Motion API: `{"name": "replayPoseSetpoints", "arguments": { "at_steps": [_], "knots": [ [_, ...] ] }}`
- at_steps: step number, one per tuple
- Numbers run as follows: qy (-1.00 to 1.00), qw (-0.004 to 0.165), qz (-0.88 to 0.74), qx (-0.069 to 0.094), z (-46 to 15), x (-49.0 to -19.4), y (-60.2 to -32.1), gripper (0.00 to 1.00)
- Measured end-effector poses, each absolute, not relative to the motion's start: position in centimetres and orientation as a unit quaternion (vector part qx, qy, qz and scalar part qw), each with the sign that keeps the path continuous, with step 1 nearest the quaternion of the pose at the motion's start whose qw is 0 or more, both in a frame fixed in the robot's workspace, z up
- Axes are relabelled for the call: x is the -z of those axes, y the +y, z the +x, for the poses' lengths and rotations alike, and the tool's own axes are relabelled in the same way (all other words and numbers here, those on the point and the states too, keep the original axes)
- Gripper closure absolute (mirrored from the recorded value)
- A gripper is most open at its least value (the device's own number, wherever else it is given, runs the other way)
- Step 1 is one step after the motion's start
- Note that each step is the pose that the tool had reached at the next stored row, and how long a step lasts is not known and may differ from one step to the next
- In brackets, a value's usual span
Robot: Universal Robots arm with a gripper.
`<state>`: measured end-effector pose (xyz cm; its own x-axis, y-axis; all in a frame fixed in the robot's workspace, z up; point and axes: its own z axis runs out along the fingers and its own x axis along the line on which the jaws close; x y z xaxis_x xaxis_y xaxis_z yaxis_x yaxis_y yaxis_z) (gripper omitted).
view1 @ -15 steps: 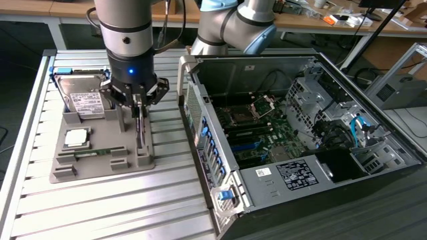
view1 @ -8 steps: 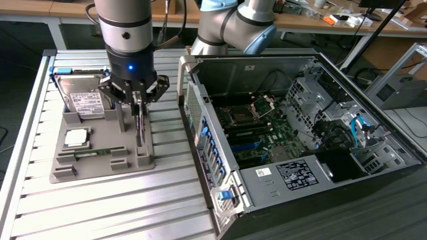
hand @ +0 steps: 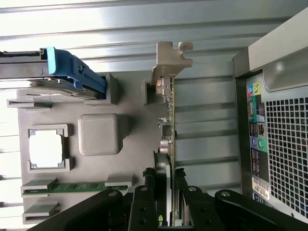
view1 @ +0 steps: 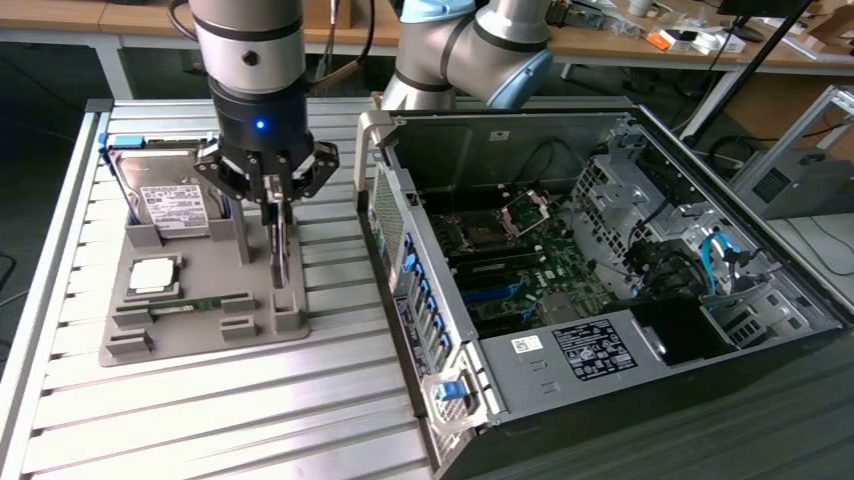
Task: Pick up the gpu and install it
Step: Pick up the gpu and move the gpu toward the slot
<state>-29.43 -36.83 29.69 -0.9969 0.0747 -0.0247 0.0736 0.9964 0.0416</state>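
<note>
The gpu (view1: pixel 278 250) is on edge at the side of the grey holder tray (view1: pixel 200 335) nearest the computer case, its silver bracket (hand: pixel 171 57) at the end toward the hard drive. My fingers (hand: pixel 143 207) are clamped on it from both faces, pinching the thin board near one end. I judge the pick to be at the grasp or the lift stage: I have hold of the card, but I cannot tell whether its lower edge has left the slot. The carry across and the install are both not yet done. The tray holds other parts: a silver hard drive (view1: pixel 174 205) with a white label upright at the back, a square processor (view1: pixel 154 275) lying in its pocket, and a green memory stick (view1: pixel 200 303) lying in a narrow groove. Just beside the tray on the slatted desk (view1: pixel 200 420) lies the computer case (view1: pixel 400 260), open on top, with the motherboard (view1: pixel 507 270) exposed inside among cables and drive bays.
</note>
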Motion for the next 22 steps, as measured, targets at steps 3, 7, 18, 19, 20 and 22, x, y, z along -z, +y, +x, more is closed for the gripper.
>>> {"name": "replayPoseSetpoints", "arguments": {
  "at_steps": [3,7,18,19,20,22],
  "knots": [
    [0.999,0.013,0.037,-0.020,-29.4,-30.0,-36.8,0.73],
    [0.999,0.013,0.037,-0.020,-29.4,-30.4,-36.8,0.73],
    [0.999,0.013,0.037,-0.021,-29.4,-31.6,-36.8,0.73],
    [0.999,0.013,0.037,-0.021,-29.4,-31.8,-36.8,0.73],
    [0.999,0.013,0.037,-0.021,-29.4,-31.9,-36.8,0.73],
    [0.999,0.013,0.037,-0.021,-29.4,-32.2,-36.8,0.73]
  ]
}}
